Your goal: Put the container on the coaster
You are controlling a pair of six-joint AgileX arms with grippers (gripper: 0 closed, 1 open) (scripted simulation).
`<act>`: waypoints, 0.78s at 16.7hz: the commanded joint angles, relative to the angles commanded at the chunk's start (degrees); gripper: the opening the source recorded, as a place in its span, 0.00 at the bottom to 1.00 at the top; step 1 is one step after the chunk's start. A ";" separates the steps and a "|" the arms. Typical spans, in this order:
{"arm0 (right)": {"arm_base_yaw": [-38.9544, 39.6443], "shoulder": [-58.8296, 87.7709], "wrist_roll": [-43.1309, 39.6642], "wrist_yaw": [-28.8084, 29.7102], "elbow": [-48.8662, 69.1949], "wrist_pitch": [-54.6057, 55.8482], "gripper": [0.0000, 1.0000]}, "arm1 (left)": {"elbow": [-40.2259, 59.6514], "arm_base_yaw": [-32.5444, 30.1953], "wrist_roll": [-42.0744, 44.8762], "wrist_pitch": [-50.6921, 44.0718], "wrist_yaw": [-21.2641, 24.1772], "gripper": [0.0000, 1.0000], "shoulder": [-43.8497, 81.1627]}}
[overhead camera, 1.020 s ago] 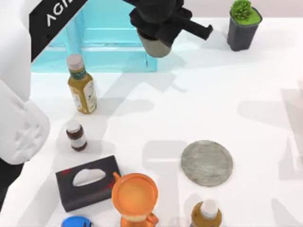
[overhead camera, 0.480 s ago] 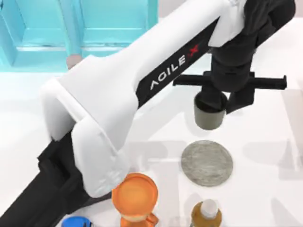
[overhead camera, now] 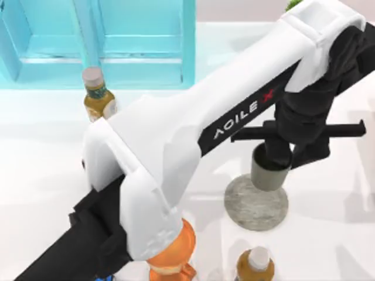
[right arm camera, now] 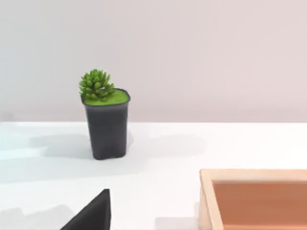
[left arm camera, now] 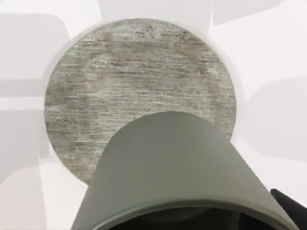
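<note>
Left end effector (overhead camera: 270,159), gripping dull grey-olive cylindrical cup (overhead camera: 268,174), now moved over round mottled-grey stone coaster (overhead camera: 256,204); release imminent, prob.

white table (overhead camera: 47,152) carries: grey stone-textured coaster (overhead camera: 252,208) right of centre; orange mug (overhead camera: 176,257) at near edge, partly under arm; amber bottle with white cap (overhead camera: 256,266) just beside it; yellow-green bottle (overhead camera: 96,96) before turquoise box (overhead camera: 99,41) at far left; black pot with green plant (right arm camera: 106,122) at far side; wooden tray (right arm camera: 254,199).

White left arm (overhead camera: 193,129), black wrist and base, white AGILEX lettering, red X
</note>
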 joint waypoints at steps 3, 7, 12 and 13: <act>0.00 0.00 0.00 0.00 0.00 0.00 1.00 | -0.08 0.28 0.11 0.08 0.05 0.00 0.10; 0.00 0.00 0.00 0.00 0.00 0.00 1.00 | -4.23 1.02 -0.31 3.49 0.03 0.00 -1.59; 0.00 0.00 0.00 0.00 0.00 0.00 1.00 | -21.91 1.07 0.12 14.59 0.01 0.00 -6.46; 0.00 0.00 0.00 0.00 0.00 0.00 1.00 | -25.61 0.97 0.29 16.95 0.01 0.00 -7.47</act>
